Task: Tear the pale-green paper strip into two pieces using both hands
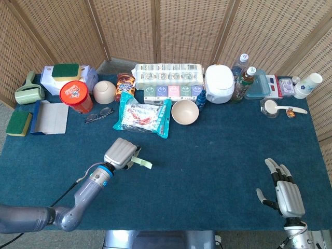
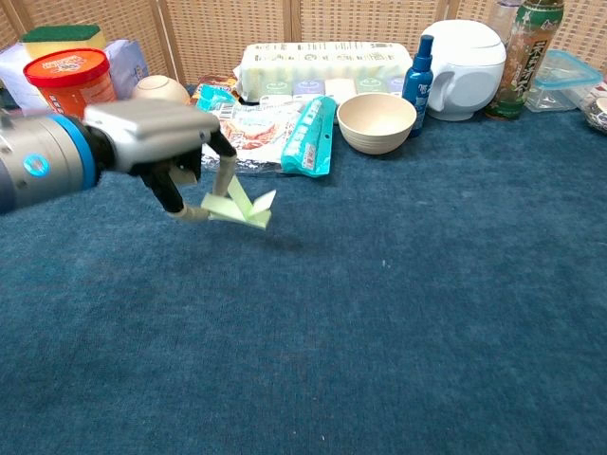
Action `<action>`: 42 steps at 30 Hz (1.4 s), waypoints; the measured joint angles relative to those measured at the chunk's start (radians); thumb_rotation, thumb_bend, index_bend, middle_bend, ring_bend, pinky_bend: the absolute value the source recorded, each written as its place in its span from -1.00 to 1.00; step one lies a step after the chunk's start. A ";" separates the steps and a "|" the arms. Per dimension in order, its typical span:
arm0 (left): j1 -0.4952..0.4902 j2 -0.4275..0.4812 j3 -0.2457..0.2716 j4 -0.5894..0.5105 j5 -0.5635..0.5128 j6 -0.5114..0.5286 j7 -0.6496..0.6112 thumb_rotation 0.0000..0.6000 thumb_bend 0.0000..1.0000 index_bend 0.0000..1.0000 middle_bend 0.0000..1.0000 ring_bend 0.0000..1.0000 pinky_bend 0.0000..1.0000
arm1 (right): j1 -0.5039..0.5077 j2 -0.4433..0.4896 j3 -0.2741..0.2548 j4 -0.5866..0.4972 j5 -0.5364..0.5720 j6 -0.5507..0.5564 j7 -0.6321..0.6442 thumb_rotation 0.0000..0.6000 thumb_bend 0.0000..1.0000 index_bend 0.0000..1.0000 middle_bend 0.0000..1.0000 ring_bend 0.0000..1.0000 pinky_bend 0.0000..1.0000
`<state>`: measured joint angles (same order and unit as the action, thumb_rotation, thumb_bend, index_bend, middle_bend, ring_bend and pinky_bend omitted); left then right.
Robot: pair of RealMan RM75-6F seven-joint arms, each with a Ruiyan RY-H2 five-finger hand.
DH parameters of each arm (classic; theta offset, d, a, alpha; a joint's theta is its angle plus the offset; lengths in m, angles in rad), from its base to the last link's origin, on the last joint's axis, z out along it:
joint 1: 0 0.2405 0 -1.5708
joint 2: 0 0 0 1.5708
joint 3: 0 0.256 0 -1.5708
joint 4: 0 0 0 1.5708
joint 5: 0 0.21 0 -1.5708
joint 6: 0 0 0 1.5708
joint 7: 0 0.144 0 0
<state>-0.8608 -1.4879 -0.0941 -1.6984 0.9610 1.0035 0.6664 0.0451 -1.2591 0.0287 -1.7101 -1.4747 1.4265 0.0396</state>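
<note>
Now your left hand (image 2: 156,142) is pinching the pale-green paper strip (image 2: 239,204) between its fingertips (image 2: 220,180) and lifting it above the blue table (image 2: 398,313). The strip is folded, with one end poking up, and it is hanging just in front of the hand, with its shadow on the cloth below. From the head view, your left hand (image 1: 121,153) is sitting left of the middle of the table, and the strip (image 1: 141,163) is sticking out to the right of it.

Your right hand (image 1: 284,192) is waiting far away, near the front right corner of the table. Its fingers are spread wide and it is holding nothing. It is not showing in the chest view.

Behind the strip, a shiny snack bag (image 2: 261,128) is lying flat, and a tan bowl (image 2: 377,121) is standing to its right. A red tub (image 2: 74,90) and a pair of glasses (image 1: 98,114) are sitting further left. A white pot (image 2: 463,57) and a small blue bottle (image 2: 416,72) are standing near the back.
</note>
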 measured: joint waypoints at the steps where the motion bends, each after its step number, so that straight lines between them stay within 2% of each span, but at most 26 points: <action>1: 0.002 0.018 -0.002 -0.002 0.019 -0.008 -0.024 1.00 -0.14 0.39 1.00 1.00 1.00 | 0.004 -0.002 0.001 0.000 -0.003 -0.005 0.003 0.98 -0.23 -1.00 -0.91 -0.76 -0.97; 10: 0.013 0.202 -0.004 -0.010 0.240 -0.093 -0.270 1.00 -0.13 0.42 1.00 1.00 1.00 | 0.055 -0.049 0.000 0.008 -0.043 -0.064 0.069 0.97 -0.23 -1.00 -0.91 -0.76 -0.94; 17: 0.013 0.330 0.001 -0.027 0.354 -0.158 -0.443 1.00 -0.13 0.44 1.00 1.00 1.00 | 0.101 -0.099 -0.002 0.024 -0.079 -0.114 0.151 0.99 -0.23 -1.00 -0.91 -0.76 -0.90; 23: 0.002 0.404 0.009 -0.033 0.429 -0.207 -0.543 1.00 -0.13 0.46 1.00 1.00 1.00 | 0.144 -0.148 -0.003 0.043 -0.116 -0.143 0.252 1.00 -0.23 -1.00 -0.91 -0.79 -0.90; 32: -0.023 0.448 0.017 -0.043 0.489 -0.257 -0.612 1.00 -0.13 0.48 1.00 1.00 1.00 | 0.201 -0.225 0.014 0.076 -0.156 -0.153 0.371 1.00 -0.23 -1.00 -0.91 -0.86 -0.90; 42: -0.053 0.452 0.012 -0.042 0.509 -0.291 -0.615 1.00 -0.13 0.48 1.00 1.00 1.00 | 0.271 -0.272 0.060 0.089 -0.145 -0.187 0.507 1.00 -0.23 -1.00 -0.99 -0.97 -0.90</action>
<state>-0.9141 -1.0361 -0.0824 -1.7405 1.4697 0.7124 0.0518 0.3159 -1.5313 0.0882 -1.6208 -1.6195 1.2398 0.5468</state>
